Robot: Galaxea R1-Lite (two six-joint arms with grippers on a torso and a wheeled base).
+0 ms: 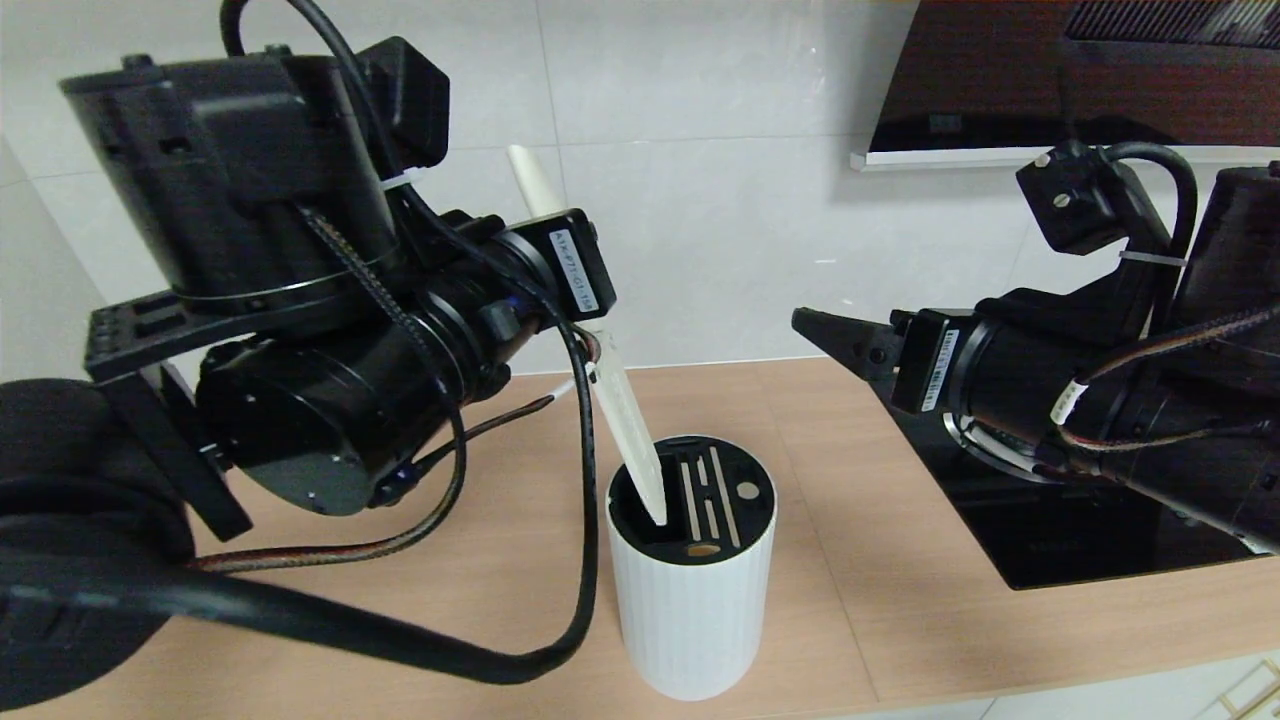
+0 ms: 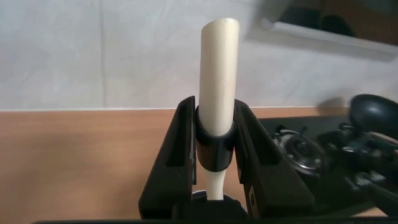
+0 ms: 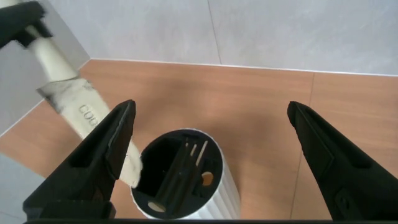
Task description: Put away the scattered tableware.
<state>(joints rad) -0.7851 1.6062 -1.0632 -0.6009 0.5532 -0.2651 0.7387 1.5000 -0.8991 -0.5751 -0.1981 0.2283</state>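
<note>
Head view: left gripper (image 1: 590, 345) clamping knife (image 1: 630, 420) at handle. Blade slanting down toward 5 o'clock, tip sitting inside wide opening at 9 o'clock side of holder (image 1: 695, 600) top. Right gripper (image 1: 835, 340) hanging at holder's 2 o'clock, well apart, by cooktop (image 1: 1050, 530).

Left wrist view: jaws pinching cream handle (image 2: 217, 93) from both sides.

Right wrist view: jaws gaping wide, gripping nothing; holder (image 3: 186, 180) lying below.

Judging: stowing knife, insertion underway. Next move calling for straightening blade, lowering fully, then releasing.

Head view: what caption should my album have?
Left gripper holds a cream knife, tip inside the white knife holder.
</note>
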